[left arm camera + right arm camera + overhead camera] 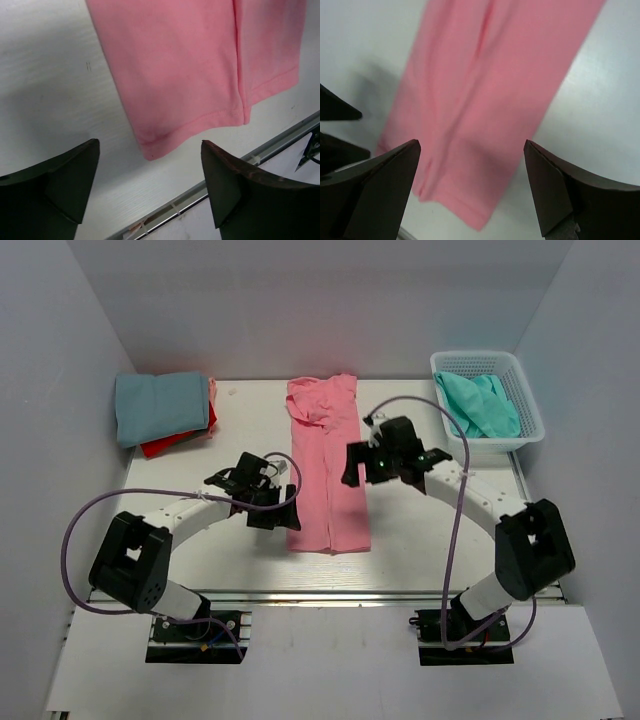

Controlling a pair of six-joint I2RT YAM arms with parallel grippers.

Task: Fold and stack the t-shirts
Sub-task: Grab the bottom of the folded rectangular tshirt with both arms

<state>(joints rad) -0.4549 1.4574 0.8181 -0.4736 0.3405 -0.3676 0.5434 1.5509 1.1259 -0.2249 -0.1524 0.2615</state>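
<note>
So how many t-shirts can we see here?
4: a pink one laid long mid-table, a blue one folded atop a red one far left, a turquoise one in the basket. More may hide underneath.

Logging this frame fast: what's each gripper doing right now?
Left gripper: open, empty, near the hem of the pink t-shirt.
Right gripper: open, empty, over the same shirt.
</note>
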